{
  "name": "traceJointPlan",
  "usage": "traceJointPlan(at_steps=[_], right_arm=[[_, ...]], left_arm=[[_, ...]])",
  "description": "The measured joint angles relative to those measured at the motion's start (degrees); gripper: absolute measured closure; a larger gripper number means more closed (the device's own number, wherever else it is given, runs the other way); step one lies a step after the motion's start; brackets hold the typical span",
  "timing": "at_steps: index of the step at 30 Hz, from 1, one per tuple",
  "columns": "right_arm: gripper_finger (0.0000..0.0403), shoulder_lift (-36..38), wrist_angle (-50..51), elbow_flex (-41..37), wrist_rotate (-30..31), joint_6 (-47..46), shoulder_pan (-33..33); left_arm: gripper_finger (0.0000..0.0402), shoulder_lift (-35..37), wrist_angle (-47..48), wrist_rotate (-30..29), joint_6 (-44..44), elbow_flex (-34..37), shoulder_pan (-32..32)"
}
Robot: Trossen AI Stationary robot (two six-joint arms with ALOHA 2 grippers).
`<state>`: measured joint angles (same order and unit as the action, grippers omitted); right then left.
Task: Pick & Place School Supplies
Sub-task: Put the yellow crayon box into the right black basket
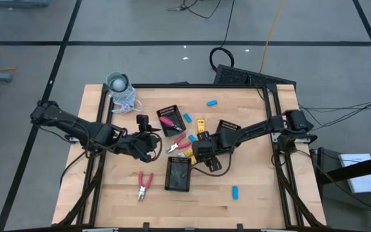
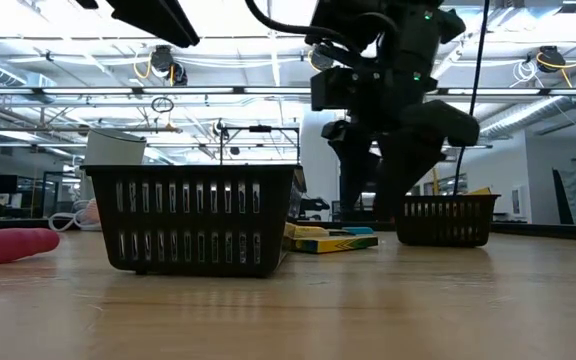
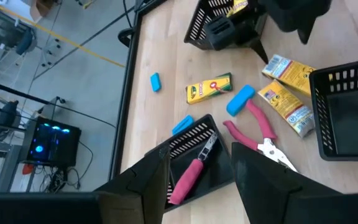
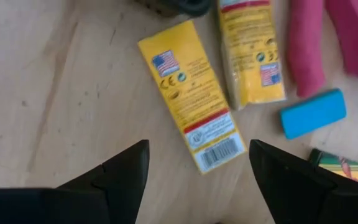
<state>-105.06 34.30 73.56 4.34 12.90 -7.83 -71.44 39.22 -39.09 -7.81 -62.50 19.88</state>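
My right gripper [image 4: 197, 146] is open and hovers above a yellow box [image 4: 194, 102] that lies flat on the table, with a second yellow box [image 4: 250, 53], pink plier handles [image 4: 328, 37] and a light-blue piece [image 4: 312, 113] close by. My left gripper [image 3: 201, 152] is open above the near end of a black slotted tray [image 3: 194, 140], which holds red-handled pliers [image 3: 188, 177]. Seen from above, the left gripper [image 1: 152, 136] is left of that tray [image 1: 171, 120], and the right gripper [image 1: 195, 153] is over the yellow boxes [image 1: 189, 154].
Two more black trays [image 1: 179, 174] [image 1: 227, 129] stand on the table. Loose pliers [image 1: 145, 185] [image 1: 178, 143], blue pieces [image 1: 212, 102] [image 1: 235, 191] and a yellow box [image 1: 200, 124] lie scattered about. A grey-white cup [image 1: 118, 82] sits at the far left corner.
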Motion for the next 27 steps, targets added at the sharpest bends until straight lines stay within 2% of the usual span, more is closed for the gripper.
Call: traceJointPlan(at_steps=[6, 10, 15, 27], right_arm=[[0.0132, -0.24, -0.24, 0.0, -2.81, 0.66, 1.57], [0.0132, -3.51, -1.21, -0.04, -4.74, 1.37, 1.5], [0.0132, -5.86, -1.87, 0.31, -4.33, 1.98, 1.35], [0.0132, -5.82, -1.64, 1.54, -1.31, 4.39, 2.19]], left_arm=[[0.0225, 2.48, 0.59, 0.04, -0.13, -0.02, 0.13], [0.0225, 3.01, 0.58, 0.02, -0.47, -0.02, 0.08], [0.0225, 2.95, 1.13, 0.04, -0.21, -0.02, 0.07], [0.0225, 2.92, 1.77, 0.11, 0.11, -0.02, 0.07]])
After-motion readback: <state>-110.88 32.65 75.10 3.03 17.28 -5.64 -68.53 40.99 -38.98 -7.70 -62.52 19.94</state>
